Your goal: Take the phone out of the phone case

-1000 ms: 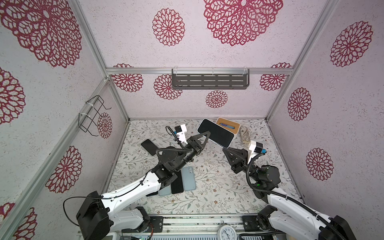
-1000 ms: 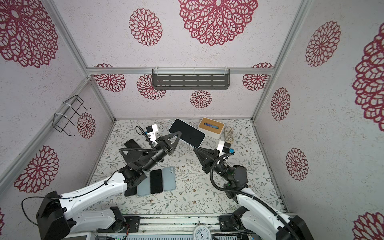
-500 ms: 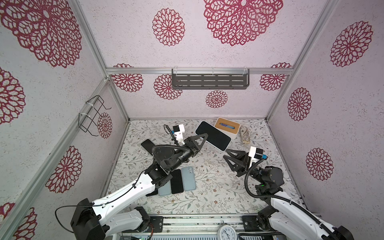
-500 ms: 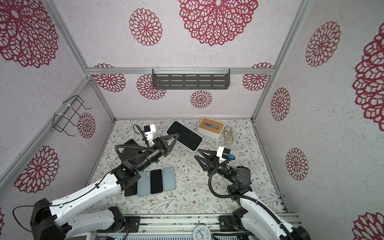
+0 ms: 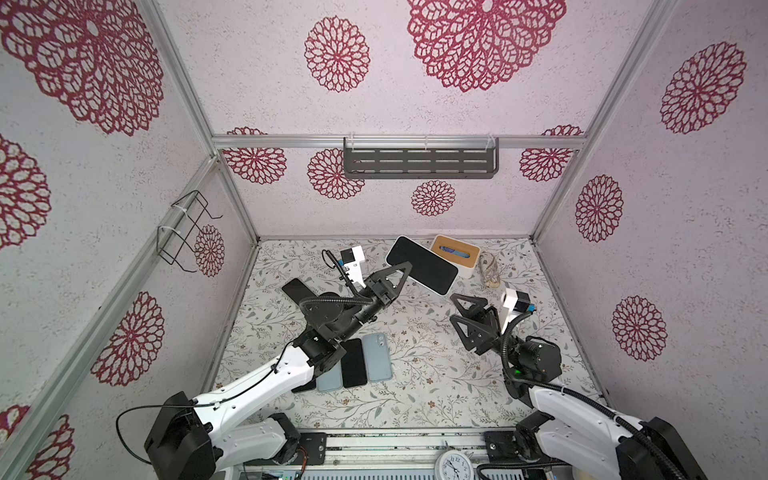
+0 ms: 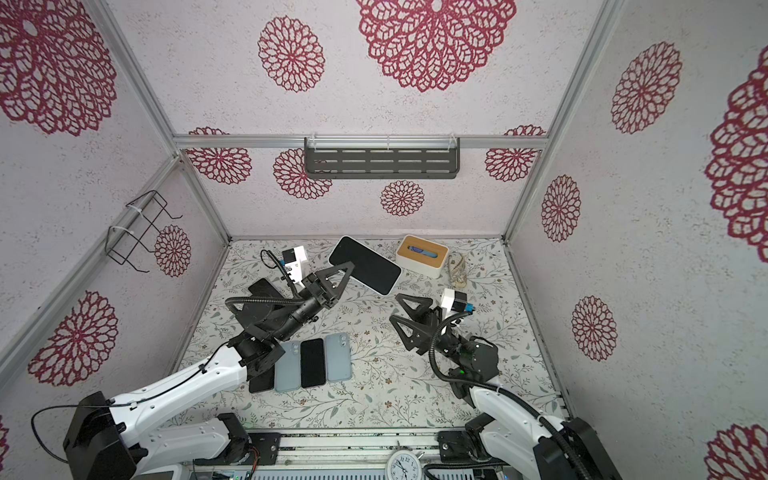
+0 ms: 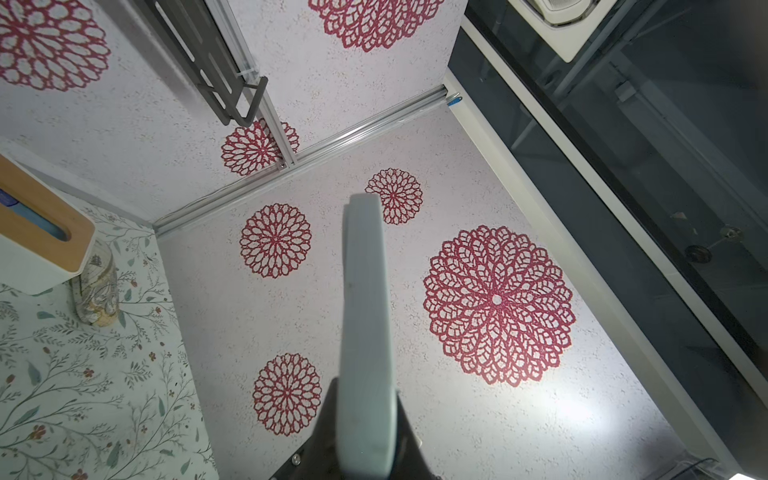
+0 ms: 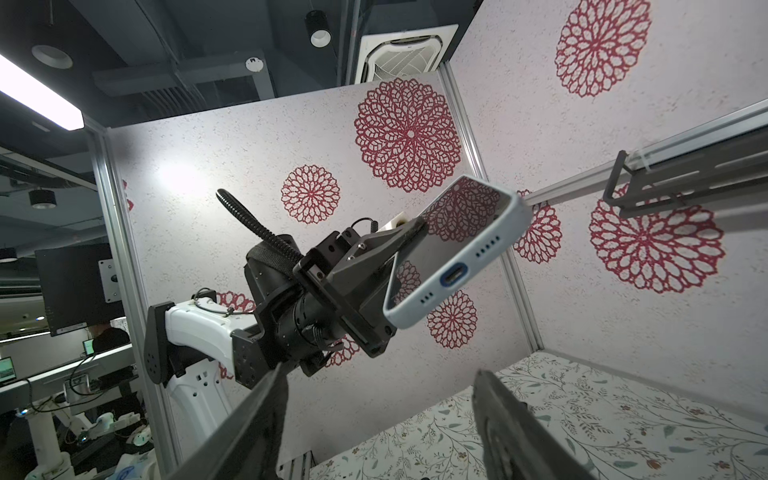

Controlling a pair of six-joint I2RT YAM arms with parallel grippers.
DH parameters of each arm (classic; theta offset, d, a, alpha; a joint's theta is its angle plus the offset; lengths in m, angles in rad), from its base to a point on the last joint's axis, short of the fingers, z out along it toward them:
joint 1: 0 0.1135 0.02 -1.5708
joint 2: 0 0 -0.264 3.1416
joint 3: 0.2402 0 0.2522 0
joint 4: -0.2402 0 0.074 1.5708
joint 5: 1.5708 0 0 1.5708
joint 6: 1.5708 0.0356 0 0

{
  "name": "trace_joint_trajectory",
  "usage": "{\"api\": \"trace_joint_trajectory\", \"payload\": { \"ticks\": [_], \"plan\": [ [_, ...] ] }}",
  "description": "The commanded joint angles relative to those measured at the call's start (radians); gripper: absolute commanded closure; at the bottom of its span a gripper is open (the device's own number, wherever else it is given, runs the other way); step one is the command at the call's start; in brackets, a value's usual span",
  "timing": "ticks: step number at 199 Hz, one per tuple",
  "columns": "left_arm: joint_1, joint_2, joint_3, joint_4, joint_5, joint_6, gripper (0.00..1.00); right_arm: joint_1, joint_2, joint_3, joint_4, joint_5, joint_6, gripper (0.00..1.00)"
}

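Above floral mat [image 5: 415, 374], glossy phone [image 5: 422, 266], matte case [image 8: 415, 311]

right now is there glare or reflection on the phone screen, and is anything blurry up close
Right wrist view: the screen of the cased phone mirrors the red wall flowers, and a bright hotspot whitens the wall. Left wrist view: the case edge close to the lens looks slightly soft. Both top views: the screen reads flat black, no glare.
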Motion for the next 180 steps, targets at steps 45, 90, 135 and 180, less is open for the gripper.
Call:
{"api": "trace_joint_trajectory", "payload": {
  "ticks": [45,90,135,180],
  "plan": [
    [-0.017,0.020,-0.012,0.143,-0.003,0.006,1.00,0.006,0.082,0.087,0.173,0.017,0.131,0.30],
    [-0.023,0.027,-0.015,0.158,-0.003,0.006,1.00,0.006,0.098,0.104,0.172,0.021,0.150,0.38],
    [-0.030,0.031,-0.013,0.160,0.000,0.006,1.00,0.007,0.112,0.116,0.172,0.021,0.164,0.54],
    [-0.035,0.036,-0.013,0.167,0.000,0.006,1.00,0.006,0.119,0.120,0.171,0.031,0.168,0.71]
  ]
}}
